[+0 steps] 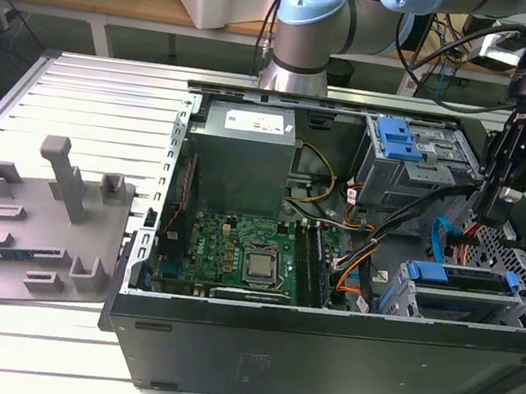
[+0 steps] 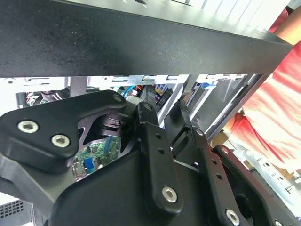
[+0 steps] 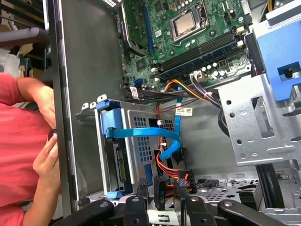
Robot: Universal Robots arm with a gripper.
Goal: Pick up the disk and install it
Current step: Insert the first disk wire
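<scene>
Disk (image 1: 457, 279) is sitting in the drive cage (image 1: 396, 296) at the near corner of the computer case (image 1: 318, 362). Blue rail is on top, long axis running along the case's near wall. Just behind the cage, the gripper (image 1: 497, 214) hangs inside the case, fingers (image 3: 142, 190) a small gap apart and not on the disk.

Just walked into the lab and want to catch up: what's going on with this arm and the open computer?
A robot arm's gripper hangs inside the open computer case, at the exterior view's right, above the drive cage. The disk, with its blue rails, sits in that cage, and the gripper looks clear of it. In the first wrist view a person's hands are just outside the case wall.
</scene>
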